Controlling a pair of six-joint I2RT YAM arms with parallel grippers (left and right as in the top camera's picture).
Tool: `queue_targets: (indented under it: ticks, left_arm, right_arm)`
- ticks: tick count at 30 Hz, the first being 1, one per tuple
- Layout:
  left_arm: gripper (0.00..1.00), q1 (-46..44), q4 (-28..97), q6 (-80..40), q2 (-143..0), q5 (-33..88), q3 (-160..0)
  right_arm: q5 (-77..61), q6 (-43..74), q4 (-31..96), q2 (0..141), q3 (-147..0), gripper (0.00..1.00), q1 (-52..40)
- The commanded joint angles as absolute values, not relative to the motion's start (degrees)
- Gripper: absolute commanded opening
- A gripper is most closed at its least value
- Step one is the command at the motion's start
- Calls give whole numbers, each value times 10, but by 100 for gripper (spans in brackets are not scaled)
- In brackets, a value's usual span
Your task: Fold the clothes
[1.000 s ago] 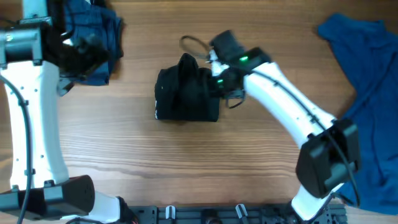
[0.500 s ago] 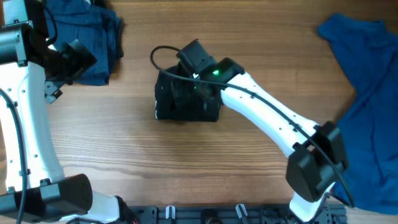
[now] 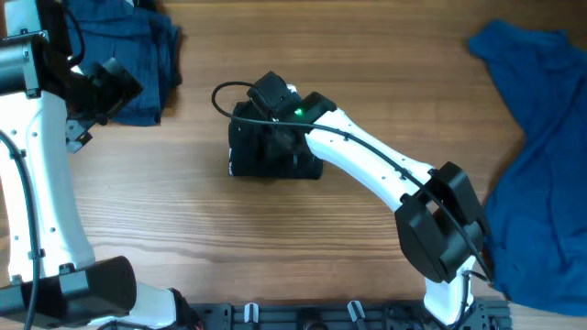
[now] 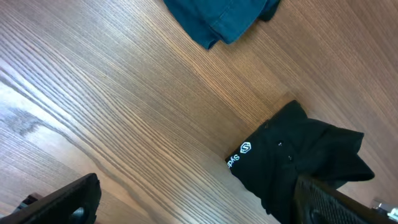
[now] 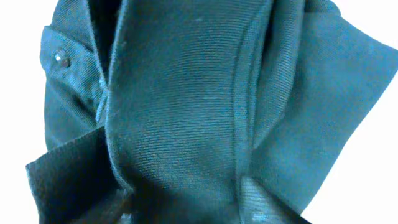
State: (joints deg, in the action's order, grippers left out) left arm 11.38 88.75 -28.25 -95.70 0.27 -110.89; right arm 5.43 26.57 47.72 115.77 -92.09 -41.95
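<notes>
The clothes lie in three places. A black garment [image 3: 266, 154] sits folded and bunched at the table's middle, its white label [image 4: 240, 154] facing the left wrist camera. My right gripper [image 3: 275, 124] presses down into it. In the right wrist view the dark fabric [image 5: 186, 93] fills the frame, and a fold lies between the half-closed fingers [image 5: 249, 200]; whether they pinch it does not show. My left gripper [image 4: 199, 205] hangs open over bare wood, left of the black garment [image 4: 298, 162], holding nothing.
A navy garment [image 3: 147, 50] lies at the back left, partly under the left arm [image 3: 37, 165]; its edge [image 4: 217, 15] shows in the left wrist view. A brighter blue garment [image 3: 541, 137] spreads along the right edge. The right arm [image 3: 385, 170] crosses the middle.
My right gripper moved left over the black garment, sank into it, and its jaws narrowed round the fabric. The left arm shifted slightly early on, then stayed still.
</notes>
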Motion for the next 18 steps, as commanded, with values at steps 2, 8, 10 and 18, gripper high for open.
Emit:
queue_targets:
  ticks: [2,8,10,18]
  left_arm:
    - [100,116,888,-292,-960,1,-1105]
    - [100,116,891,-292,-960,1,-1105]
    - [100,116,891,-292,-960,1,-1105]
    - [100,116,897,-292,-960,1,-1105]
  right_arm:
    - [81,279,487,1166,-931,30,-408]
    - [95,291,514,1166,-932,4,-364]
    - [98,291,523,1166,-932,4,-350]
    - [143,304,562,1166,-932,4,-319]
